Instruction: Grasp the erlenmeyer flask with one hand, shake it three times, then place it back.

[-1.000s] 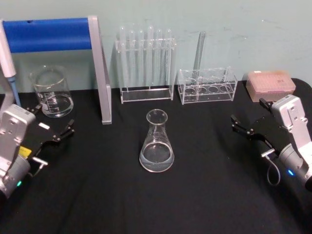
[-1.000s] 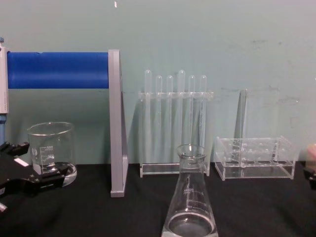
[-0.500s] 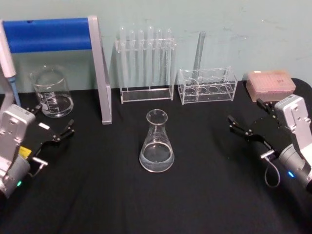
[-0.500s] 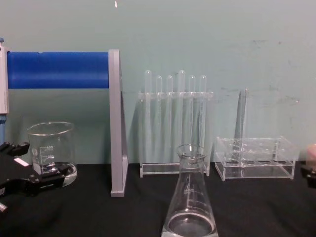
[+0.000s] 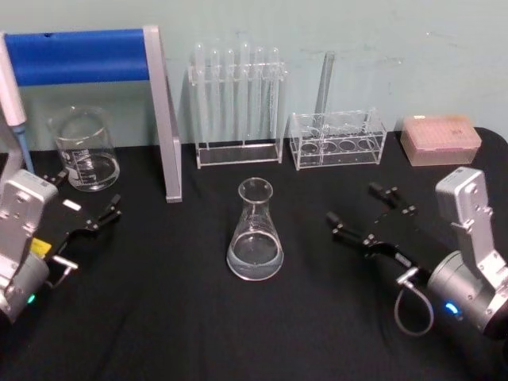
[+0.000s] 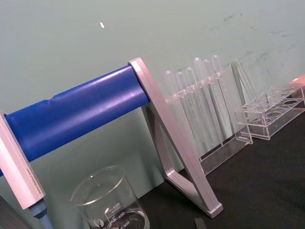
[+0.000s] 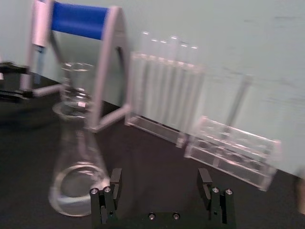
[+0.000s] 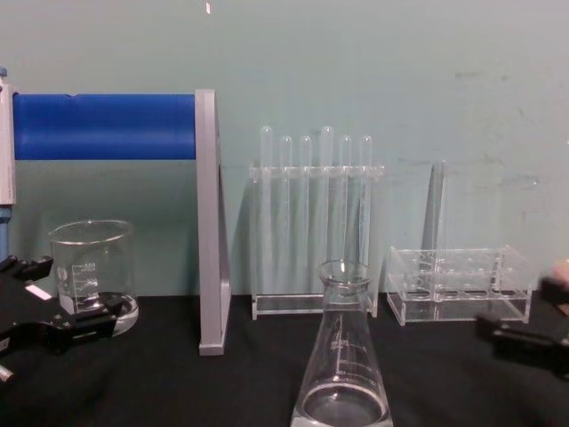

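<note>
The erlenmeyer flask (image 5: 255, 238) stands upright mid-table on the black cloth with a little clear liquid in its base; it is also in the chest view (image 8: 343, 374) and the right wrist view (image 7: 76, 157). To its right, my right gripper (image 5: 354, 204) is open, its fingertips pointing past the flask with a gap between them and the glass. The right wrist view has that gripper (image 7: 160, 183) with jaws spread wide and the flask off to one side of them. It enters the chest view at the right edge (image 8: 514, 307). My left gripper (image 5: 87, 193) rests open at the far left.
A glass beaker (image 5: 83, 151) stands by the left gripper, beside a blue-and-grey stand (image 5: 163, 119) and a pipette (image 5: 12, 95). Along the back are a test tube rack (image 5: 238, 103), a low clear rack (image 5: 337, 139) and a pink box (image 5: 440, 136).
My right gripper has moved left across the table from near the pink box toward the flask, still open. The flask and the left arm have not moved.
</note>
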`<state>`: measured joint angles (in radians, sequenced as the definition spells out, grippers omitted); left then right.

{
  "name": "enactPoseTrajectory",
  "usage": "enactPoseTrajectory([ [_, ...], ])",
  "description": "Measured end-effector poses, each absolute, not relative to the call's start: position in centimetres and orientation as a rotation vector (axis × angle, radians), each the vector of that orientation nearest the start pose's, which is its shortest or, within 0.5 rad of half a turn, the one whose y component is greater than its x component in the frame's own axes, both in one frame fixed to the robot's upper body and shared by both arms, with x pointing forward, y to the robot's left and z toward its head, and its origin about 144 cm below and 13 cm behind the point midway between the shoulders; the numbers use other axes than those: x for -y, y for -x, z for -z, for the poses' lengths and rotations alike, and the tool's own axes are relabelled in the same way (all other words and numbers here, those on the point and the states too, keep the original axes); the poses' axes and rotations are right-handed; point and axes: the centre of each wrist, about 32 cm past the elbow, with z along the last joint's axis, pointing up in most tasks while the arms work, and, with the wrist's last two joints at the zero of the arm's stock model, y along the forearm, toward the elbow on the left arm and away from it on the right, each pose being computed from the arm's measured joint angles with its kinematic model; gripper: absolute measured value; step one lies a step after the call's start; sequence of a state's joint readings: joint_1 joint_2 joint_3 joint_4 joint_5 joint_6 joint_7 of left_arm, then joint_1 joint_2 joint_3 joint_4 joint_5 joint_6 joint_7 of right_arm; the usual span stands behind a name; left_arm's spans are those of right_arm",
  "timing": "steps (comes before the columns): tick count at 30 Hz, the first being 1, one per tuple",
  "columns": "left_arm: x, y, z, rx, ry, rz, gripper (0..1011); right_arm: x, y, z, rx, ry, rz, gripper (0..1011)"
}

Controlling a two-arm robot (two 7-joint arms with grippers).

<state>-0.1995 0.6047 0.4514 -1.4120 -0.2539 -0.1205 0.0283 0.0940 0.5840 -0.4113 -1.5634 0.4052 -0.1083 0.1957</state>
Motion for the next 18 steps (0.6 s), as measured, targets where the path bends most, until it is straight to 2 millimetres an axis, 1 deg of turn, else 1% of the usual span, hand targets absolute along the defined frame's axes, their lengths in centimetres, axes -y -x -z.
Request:
enactPoseTrajectory([
  [3, -31.0, -48.9, -114.0, 0.285, -0.305, -1.248, 1000, 27.5, -45.8, -114.8, 0.083, 0.114, 0.949, 1000],
  [10, -31.0, -48.9, -114.0, 0.285, -0.305, -1.248, 1001, 26.5, -45.7, -114.6, 0.029, 0.066, 0.874, 1000],
  [18, -31.0, -48.9, -114.0, 0.285, -0.305, -1.248, 1001, 25.4, -46.5, -114.3, -0.014, 0.038, 0.802, 1000],
])
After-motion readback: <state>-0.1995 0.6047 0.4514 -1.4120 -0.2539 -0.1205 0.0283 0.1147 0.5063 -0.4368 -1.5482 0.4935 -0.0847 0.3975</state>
